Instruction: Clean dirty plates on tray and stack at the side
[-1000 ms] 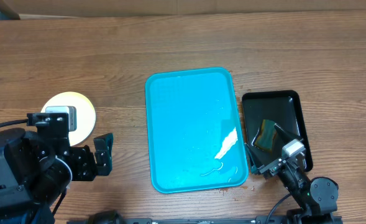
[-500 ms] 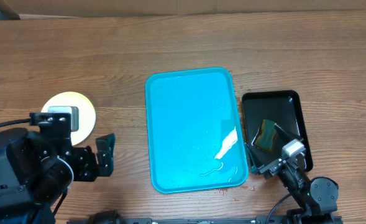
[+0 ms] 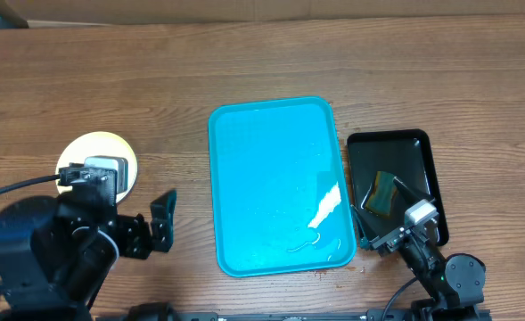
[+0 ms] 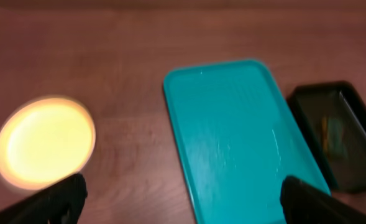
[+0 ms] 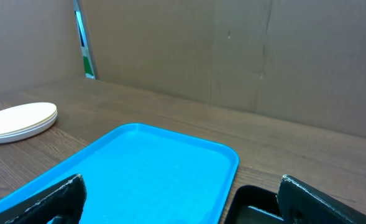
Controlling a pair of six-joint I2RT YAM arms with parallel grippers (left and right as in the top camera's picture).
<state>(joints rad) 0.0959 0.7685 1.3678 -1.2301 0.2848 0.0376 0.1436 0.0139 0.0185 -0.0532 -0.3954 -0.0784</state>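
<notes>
The plates (image 3: 110, 147) sit in a stack on the table at the left, the top one with a pale yellow-green rim; my left arm hides part of the stack. They also show in the left wrist view (image 4: 43, 140) and the right wrist view (image 5: 18, 120). The turquoise tray (image 3: 275, 178) lies in the middle with no plates on it, only wet glare. It also shows in both wrist views (image 4: 245, 124) (image 5: 145, 168). My left gripper (image 3: 155, 227) (image 4: 183, 205) is open and empty between stack and tray. My right gripper (image 3: 378, 236) (image 5: 179, 199) is open and empty.
A smaller black tray (image 3: 418, 147) lies right of the turquoise tray and holds a yellow-green sponge (image 3: 385, 192). The right arm's base sits at the front right. A cardboard wall (image 5: 232, 50) stands behind the table.
My left arm has swung right, away from the plate stack, and its open gripper is now nearer the turquoise tray. The right arm has not moved.
</notes>
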